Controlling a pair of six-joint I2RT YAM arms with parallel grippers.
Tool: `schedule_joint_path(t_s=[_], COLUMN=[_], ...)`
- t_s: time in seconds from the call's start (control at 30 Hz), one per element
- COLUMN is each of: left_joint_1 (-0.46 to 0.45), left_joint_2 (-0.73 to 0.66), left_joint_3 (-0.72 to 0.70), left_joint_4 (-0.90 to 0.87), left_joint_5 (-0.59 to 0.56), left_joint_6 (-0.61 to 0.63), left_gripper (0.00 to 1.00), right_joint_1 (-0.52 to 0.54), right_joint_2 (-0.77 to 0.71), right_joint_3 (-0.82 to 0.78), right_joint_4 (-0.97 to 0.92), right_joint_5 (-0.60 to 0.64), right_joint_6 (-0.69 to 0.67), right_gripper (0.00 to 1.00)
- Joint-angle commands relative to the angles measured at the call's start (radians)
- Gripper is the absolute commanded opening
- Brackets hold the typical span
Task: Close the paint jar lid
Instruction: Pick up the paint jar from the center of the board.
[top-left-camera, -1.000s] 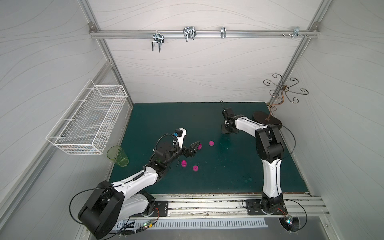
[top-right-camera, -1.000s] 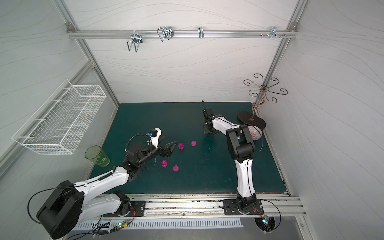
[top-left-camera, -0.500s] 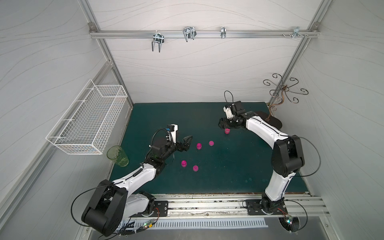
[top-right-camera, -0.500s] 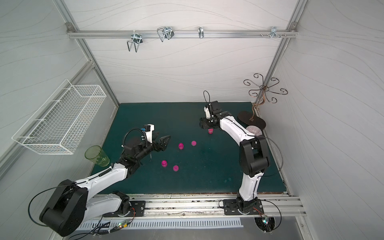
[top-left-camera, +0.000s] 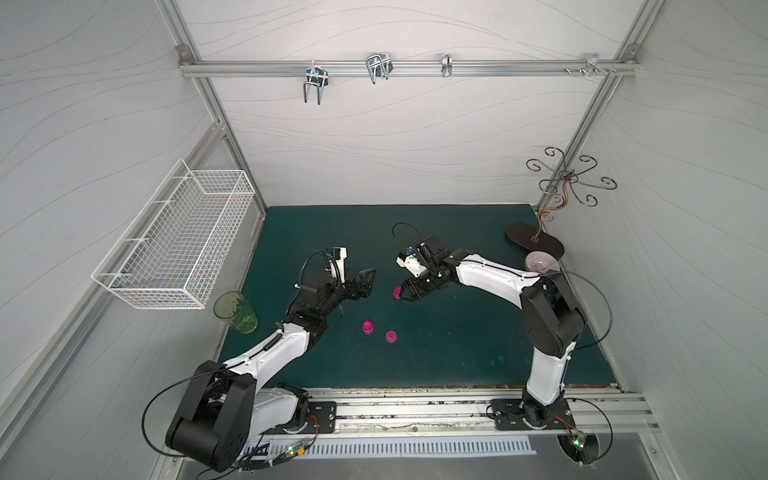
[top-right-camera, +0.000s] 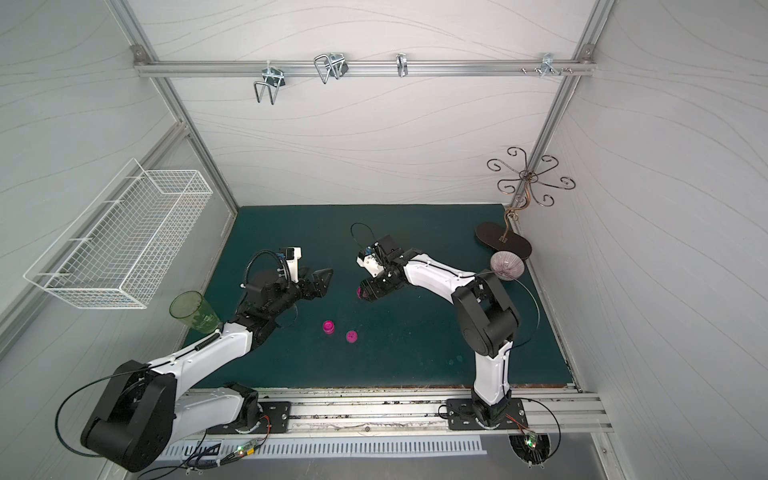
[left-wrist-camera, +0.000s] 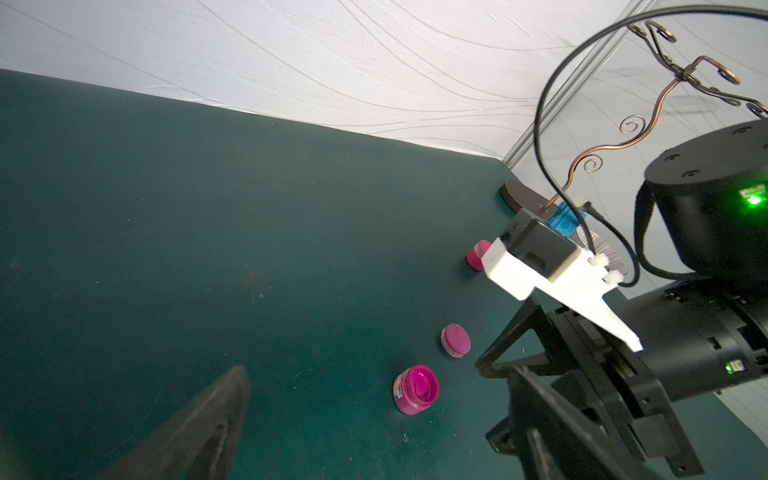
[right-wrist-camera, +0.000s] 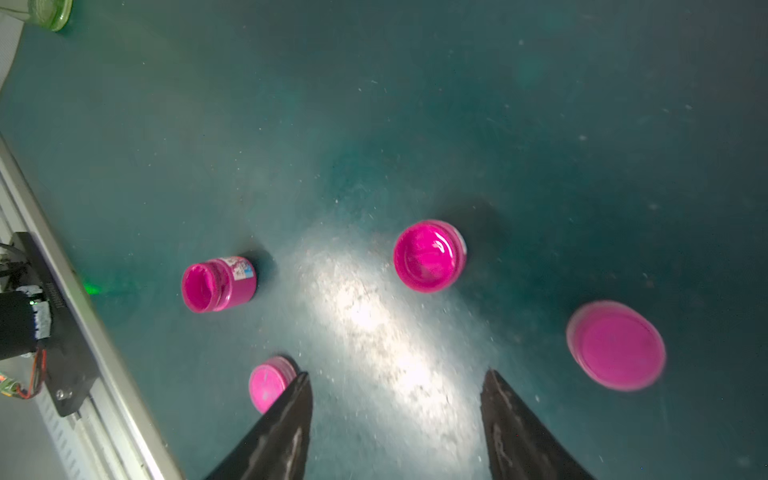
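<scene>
Green cup (right-wrist-camera: 50, 12) cut off at the edge — one pink lid (right-wrist-camera: 616, 345) blurred.

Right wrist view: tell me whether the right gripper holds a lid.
No: the right gripper stands open, with only bare mat between its jaws.

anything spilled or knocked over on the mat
Nothing spilled or tipped. The front jar and back jar stand upright but open. The front lid and other lid lie loose on the mat.
</scene>
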Motion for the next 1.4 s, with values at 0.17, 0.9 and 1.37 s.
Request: schedule_joint_path(t_s=[0.17, 0.9, 1.37], left_joint_1=[0.002, 0.002, 0.002], left_joint_2=[-0.061, -0.064, -0.057], left_joint_3=[-0.028, -0.033, -0.031], left_joint_4=[0.026, 0.027, 0.03], left_joint_5=[-0.018, 0.004, 0.009], left_joint_6=[0.021, 0.027, 0.035], left_gripper=[1.0, 1.0, 1.0], right_joint_1=[0.039, 0.063, 0.064], right_joint_2=[0.119, 0.223, 0.241], right_joint_3=[0.135, 0.216, 0.228], right_joint_4=[-0.032, -0.074, -0.083], right_joint_5=[0.065, 0.173, 0.166], right_joint_6=[0.018, 0.037, 0.034], right_gripper=[0.63, 0.48, 0.41])
